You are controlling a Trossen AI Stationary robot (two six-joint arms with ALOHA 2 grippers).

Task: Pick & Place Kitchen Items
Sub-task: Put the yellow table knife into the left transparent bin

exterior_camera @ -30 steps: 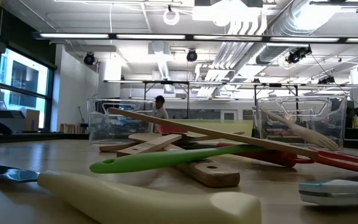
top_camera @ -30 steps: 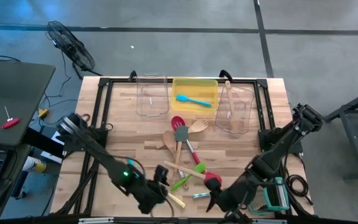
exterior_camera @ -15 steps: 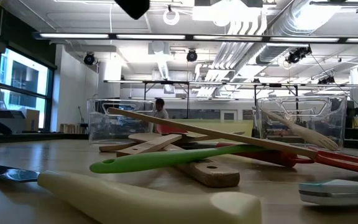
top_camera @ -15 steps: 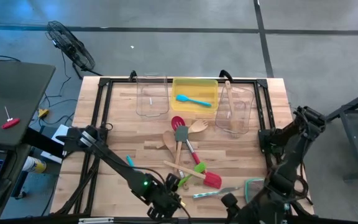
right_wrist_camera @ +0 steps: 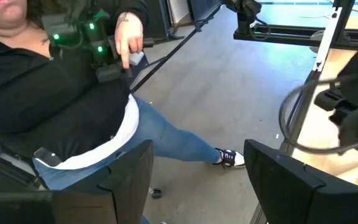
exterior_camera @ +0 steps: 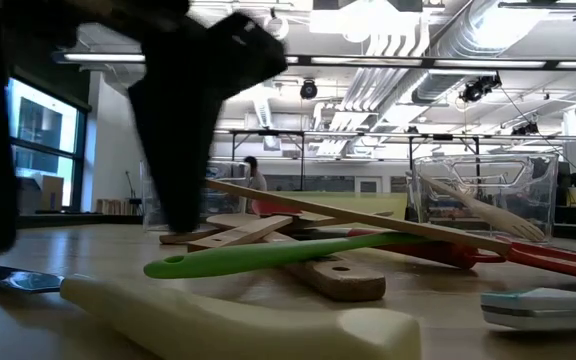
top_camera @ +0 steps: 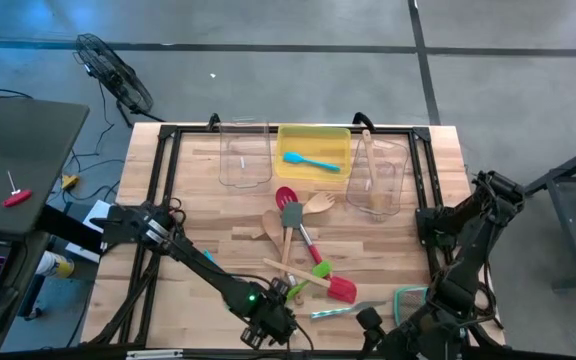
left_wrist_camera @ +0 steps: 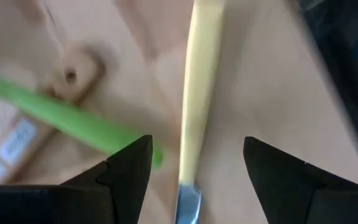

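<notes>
My left gripper point(top_camera: 271, 325) is open low over the table's near edge. Its fingers stand on either side of a pale yellow-handled utensil point(left_wrist_camera: 199, 93) lying flat, which also shows in the low view point(exterior_camera: 238, 322). Two dark fingers show in that view too. A green-handled utensil point(left_wrist_camera: 73, 118) and a wooden handle with a hole point(left_wrist_camera: 73, 73) lie beside it. More wooden, red, grey and green utensils point(top_camera: 296, 240) lie piled mid-table. My right gripper point(top_camera: 370, 325) is open and empty at the near edge, pointing off the table point(right_wrist_camera: 197, 180).
At the far side stand a clear bin point(top_camera: 245, 155), a yellow bin point(top_camera: 313, 145) holding a blue spatula point(top_camera: 310, 160), and a clear bin point(top_camera: 378, 175) holding a wooden fork. A green-framed rack point(top_camera: 410, 297) sits near right. A seated person point(right_wrist_camera: 61, 93) is beyond the near edge.
My left gripper has come down, now filling the left of the low view. My right arm has drawn back toward the near right corner, away from the red spatula. The utensils have stayed put.
</notes>
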